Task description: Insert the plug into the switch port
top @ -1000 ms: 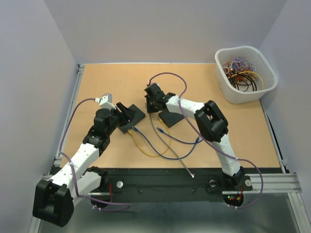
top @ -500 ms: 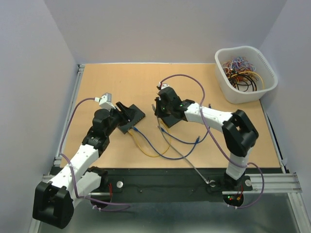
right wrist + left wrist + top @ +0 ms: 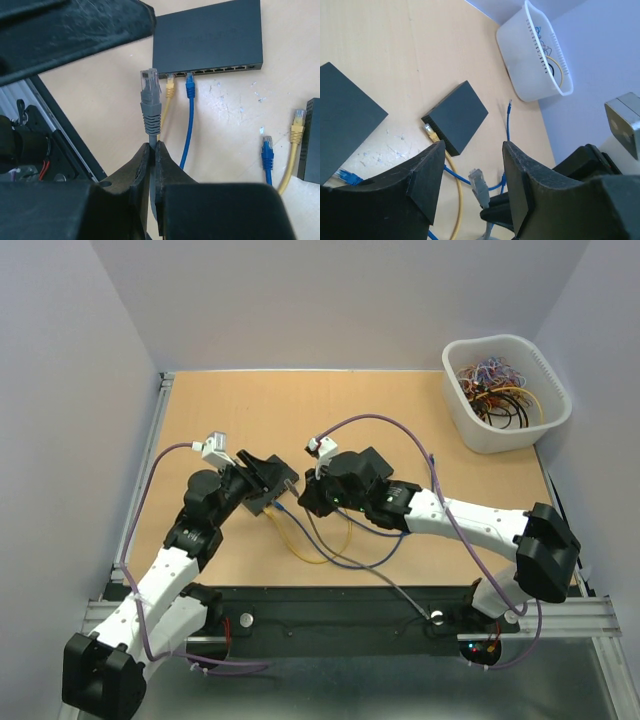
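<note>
Grey ribbed plug (image 3: 150,97) upright in right gripper (image 3: 152,147), near flat black switch (image 3: 210,37).

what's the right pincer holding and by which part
The right pincer holds the grey ethernet cable, pinched on the cord just below the plug's boot.

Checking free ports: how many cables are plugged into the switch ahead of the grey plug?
2: a yellow plug and a blue plug, side by side at one end of the switch port row. The held grey plug may hide another.
</note>
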You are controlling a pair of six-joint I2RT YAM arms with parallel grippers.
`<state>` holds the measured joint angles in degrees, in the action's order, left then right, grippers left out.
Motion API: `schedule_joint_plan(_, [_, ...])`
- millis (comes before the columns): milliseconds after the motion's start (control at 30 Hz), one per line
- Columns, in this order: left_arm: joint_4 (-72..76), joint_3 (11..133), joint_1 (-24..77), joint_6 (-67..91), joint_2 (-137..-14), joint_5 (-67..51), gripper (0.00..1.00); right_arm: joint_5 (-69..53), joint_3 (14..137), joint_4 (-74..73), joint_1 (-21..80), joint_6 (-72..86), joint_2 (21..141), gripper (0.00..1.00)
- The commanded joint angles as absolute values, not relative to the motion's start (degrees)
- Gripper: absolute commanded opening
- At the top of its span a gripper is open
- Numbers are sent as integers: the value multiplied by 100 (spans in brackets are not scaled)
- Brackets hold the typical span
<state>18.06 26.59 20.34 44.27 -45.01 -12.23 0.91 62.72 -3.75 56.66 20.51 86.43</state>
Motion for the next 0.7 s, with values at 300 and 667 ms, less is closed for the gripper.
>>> schedule_joint_plan(300, [1670,2716,2531,4456,-4535,-800,60,1045,6372,-79,5976,1732,8560,1])
schedule_joint_plan(667, [1732,2786,2707,4509,-4781,-589,58,2671,6697,-70,6846,1284,8894,0])
